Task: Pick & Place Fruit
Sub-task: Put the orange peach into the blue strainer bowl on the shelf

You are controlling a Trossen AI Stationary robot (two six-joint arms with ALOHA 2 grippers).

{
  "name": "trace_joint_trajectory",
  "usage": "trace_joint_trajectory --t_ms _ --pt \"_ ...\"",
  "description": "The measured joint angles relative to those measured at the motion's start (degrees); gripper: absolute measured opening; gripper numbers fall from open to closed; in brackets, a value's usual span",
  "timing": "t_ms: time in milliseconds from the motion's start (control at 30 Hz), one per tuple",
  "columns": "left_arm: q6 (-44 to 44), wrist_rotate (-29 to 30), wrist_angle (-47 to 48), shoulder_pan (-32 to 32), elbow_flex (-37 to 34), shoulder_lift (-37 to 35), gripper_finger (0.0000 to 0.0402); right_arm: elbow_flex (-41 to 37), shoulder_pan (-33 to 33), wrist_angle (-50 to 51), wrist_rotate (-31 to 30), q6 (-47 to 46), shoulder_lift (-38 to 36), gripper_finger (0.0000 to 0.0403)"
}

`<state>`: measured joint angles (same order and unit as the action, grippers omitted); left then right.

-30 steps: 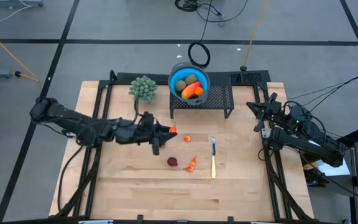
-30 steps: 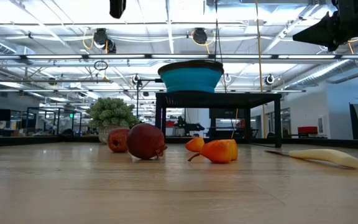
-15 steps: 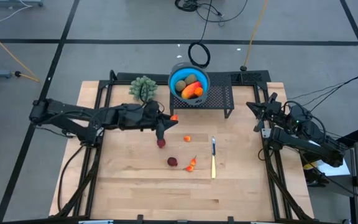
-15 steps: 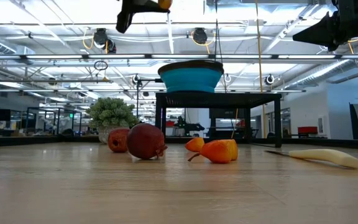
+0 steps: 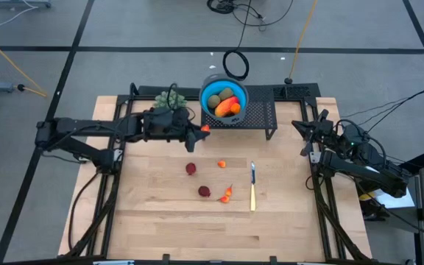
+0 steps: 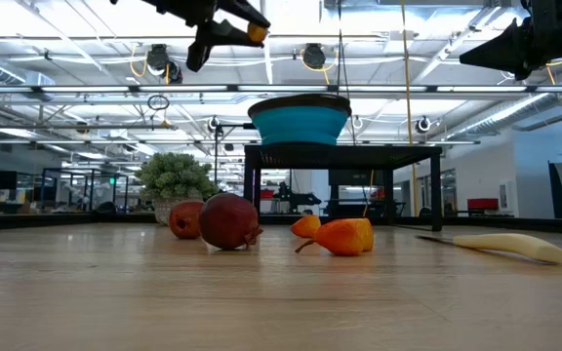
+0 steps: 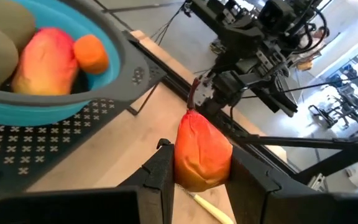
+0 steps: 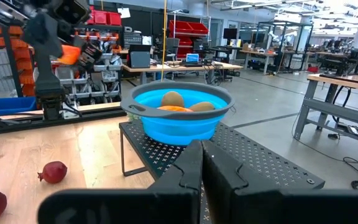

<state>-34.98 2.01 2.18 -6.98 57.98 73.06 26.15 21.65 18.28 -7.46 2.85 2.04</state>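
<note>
Four fruits (image 5: pixel 205 191) on table, one in left claw (image 5: pixel 202 130).

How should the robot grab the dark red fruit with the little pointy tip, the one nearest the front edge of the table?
Probably from straight above, fingers closing across the round middle of the dark red fruit. It lies low on the table, its body is widest there, and the pointy tip looks too small to pinch. An orange fruit lies close beside it, so approach from the open side.

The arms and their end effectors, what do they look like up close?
Both arms are dark, nearly black, built of slim jointed segments. The left end effector has two flat, squared black fingers. The right end effector has the same matte black fingers. Black cables run along the right arm.
</note>
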Motion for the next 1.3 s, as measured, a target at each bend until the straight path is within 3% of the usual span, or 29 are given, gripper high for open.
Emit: trace_joint_trajectory --t_ms 167,467,833,1300 --pt "2.28 -4.58 11.34 -4.45 4.28 0.18 0.0108 0.00 0.00 -0.02 0.00 0.00 0.00 0.0000" --pt "13.17 -1.83 31.13 -11.35 17.59 2.29 0.0108 0.00 -0.01 -0.02 -0.02 -0.61 0.00 0.0000" --pt "24.42 -2.00 33.82 -17.70 29.72 12.84 0.0108 0.00 0.00 -0.02 0.00 -0.63 0.11 0.0000" --pt "29.04 -4.04 34.50 -18.51 38.95 26.94 0.0108 0.00 -0.02 -0.02 0.00 -0.66 0.11 0.0000"
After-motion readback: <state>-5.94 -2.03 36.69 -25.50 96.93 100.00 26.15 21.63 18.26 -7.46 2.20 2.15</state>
